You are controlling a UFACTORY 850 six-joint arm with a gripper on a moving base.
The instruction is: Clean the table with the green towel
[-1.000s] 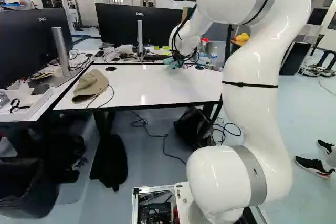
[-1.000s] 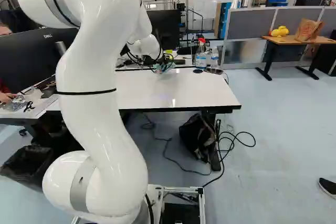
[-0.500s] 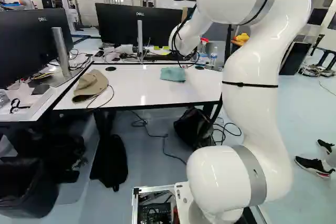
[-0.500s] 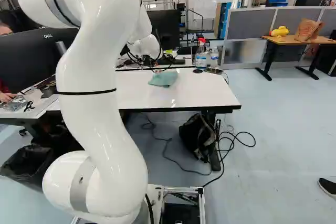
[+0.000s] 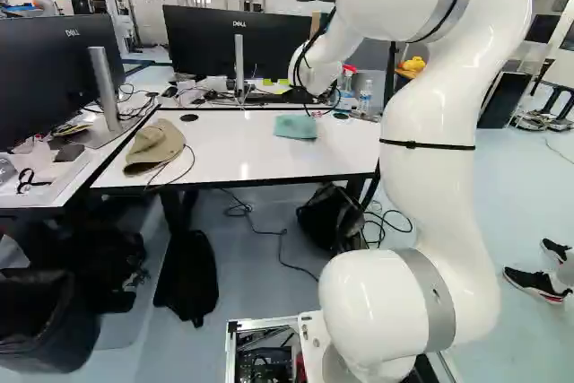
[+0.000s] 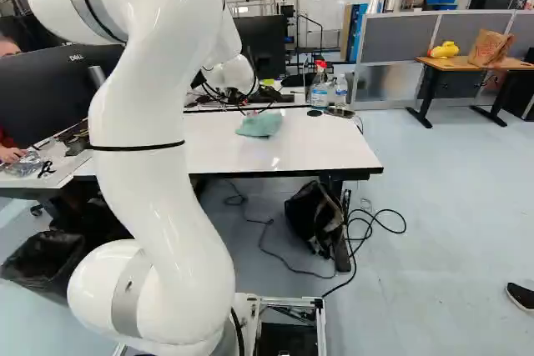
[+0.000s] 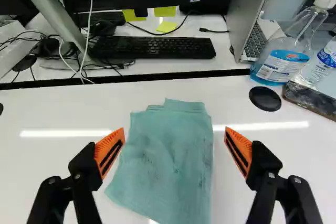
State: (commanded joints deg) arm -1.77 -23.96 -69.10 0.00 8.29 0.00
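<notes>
Wrist view, gripper [image 6: 264, 96] spread above green towel [image 7: 168, 156], hat [image 5: 154, 145] only in left base view

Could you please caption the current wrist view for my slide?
Open gripper with orange pads above a folded green towel on a white table.

Left base view: from behind and left of the white, round-jointed arm [image 5: 430, 141], facing ahead, slightly down. Right base view: from behind and right of it, similarly directed. Both share the white rectangular tabletop [image 6: 317, 143]. Wrist view: nearer, above that tabletop, facing down and ahead towards the flat black keyboard [image 7: 157, 49] beyond its far edge.
</notes>
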